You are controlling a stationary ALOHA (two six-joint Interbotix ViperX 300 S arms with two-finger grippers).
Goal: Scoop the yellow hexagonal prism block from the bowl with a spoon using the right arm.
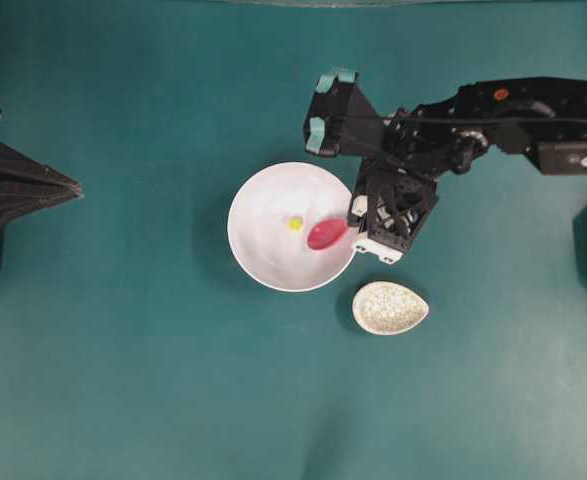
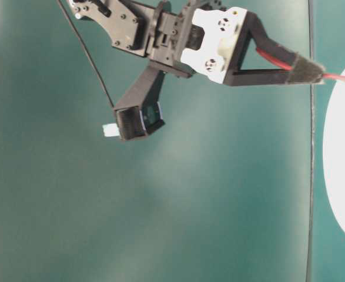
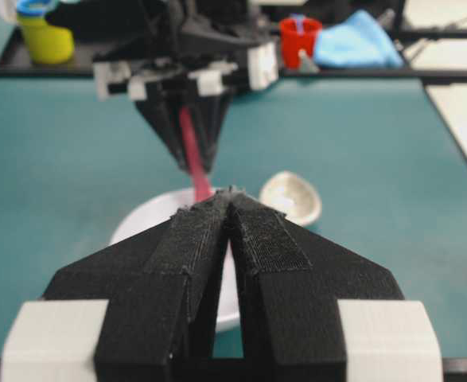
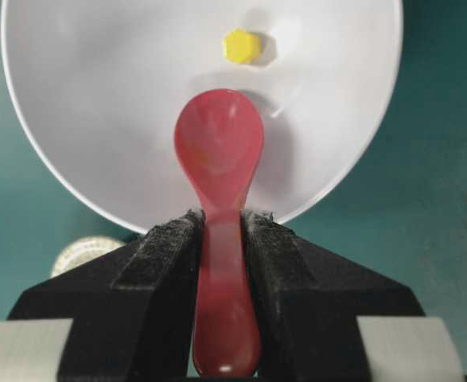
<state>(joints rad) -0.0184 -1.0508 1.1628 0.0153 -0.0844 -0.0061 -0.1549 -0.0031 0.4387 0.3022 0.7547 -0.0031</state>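
Observation:
A tiny yellow hexagonal prism block [image 1: 295,223] lies near the middle of the white bowl [image 1: 263,260]. The pink-red spoon [image 1: 326,234] reaches in over the bowl's right rim, its scoop just right of the block and apart from it. My right gripper [image 1: 353,228] is shut on the spoon's handle at the rim. In the right wrist view the spoon [image 4: 219,151] sits clamped in that gripper [image 4: 221,219], scoop up, with the block [image 4: 242,46] a short gap beyond its tip. My left gripper [image 1: 73,187] rests at the far left, shut and empty [image 3: 229,195].
A small speckled beige egg-shaped dish [image 1: 390,307] sits on the teal table just below and right of the bowl, close to my right gripper. Beyond the table's far edge, the left wrist view shows a yellow cup [image 3: 46,36], a red cup [image 3: 299,36] and a blue cloth [image 3: 356,40].

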